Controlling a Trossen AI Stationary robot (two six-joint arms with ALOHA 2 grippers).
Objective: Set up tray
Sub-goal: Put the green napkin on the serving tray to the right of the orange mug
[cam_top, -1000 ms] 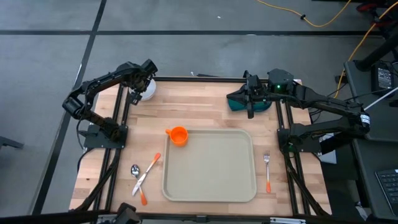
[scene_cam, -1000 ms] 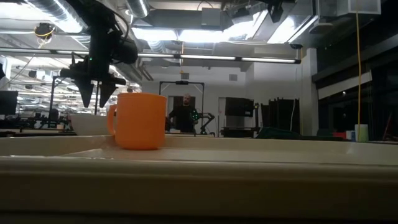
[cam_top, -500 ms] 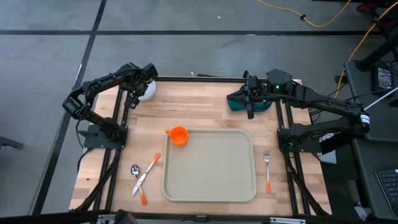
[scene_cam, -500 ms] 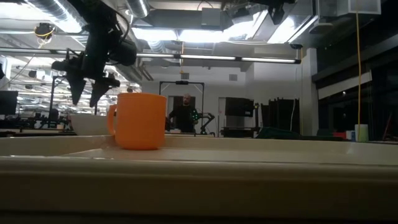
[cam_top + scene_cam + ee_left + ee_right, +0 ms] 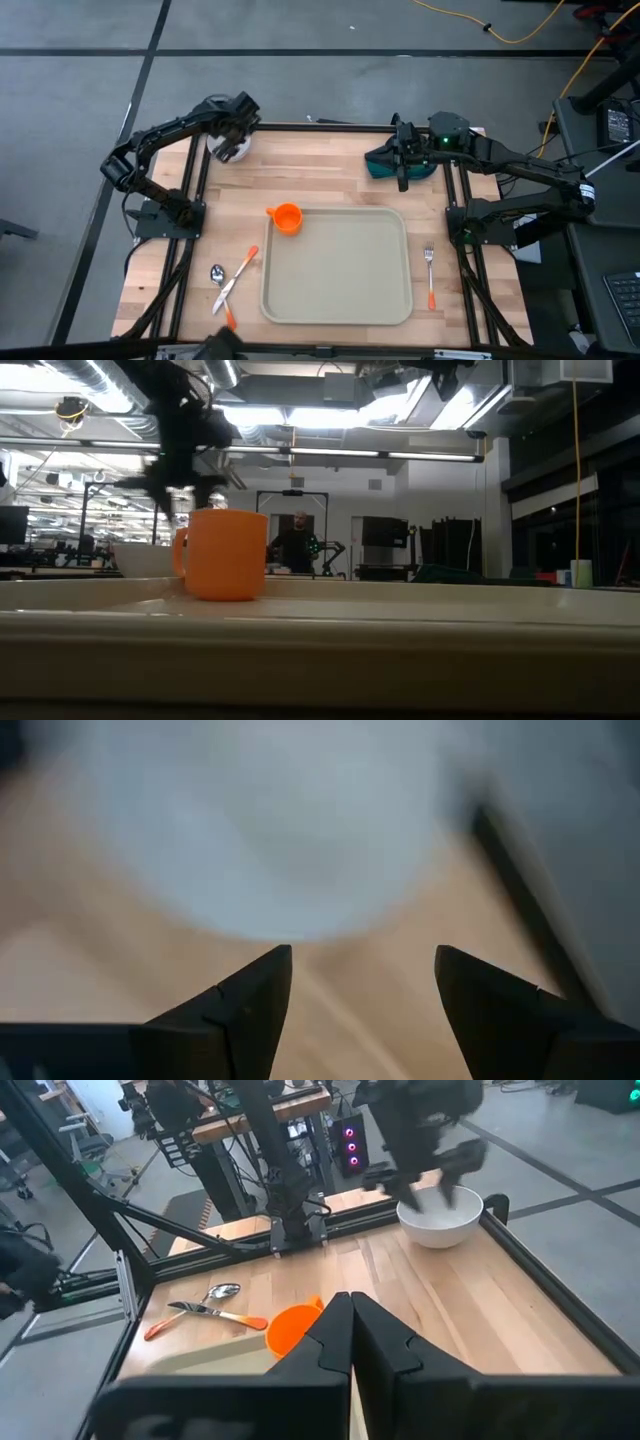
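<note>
Left gripper [image 5: 236, 128] hung over the white bowl [image 5: 233, 147] at the table's far left corner, its fingers spread wide around nothing, and the next move would take it up and away, leaving the bowl in place. Right gripper [image 5: 403, 172] waited shut at the teal plate [image 5: 380, 163], far right. The tray [image 5: 337, 312] lay near centre, an orange cup [image 5: 287, 217] on its far left corner. No writing was legible.

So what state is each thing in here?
tray: flat on table, only the cup on it
orange cup: upright, tray's corner
white bowl: upright, empty
left pincer: open, above bowl
right pincer: shut, holding nothing
fork: lying beside tray
</note>
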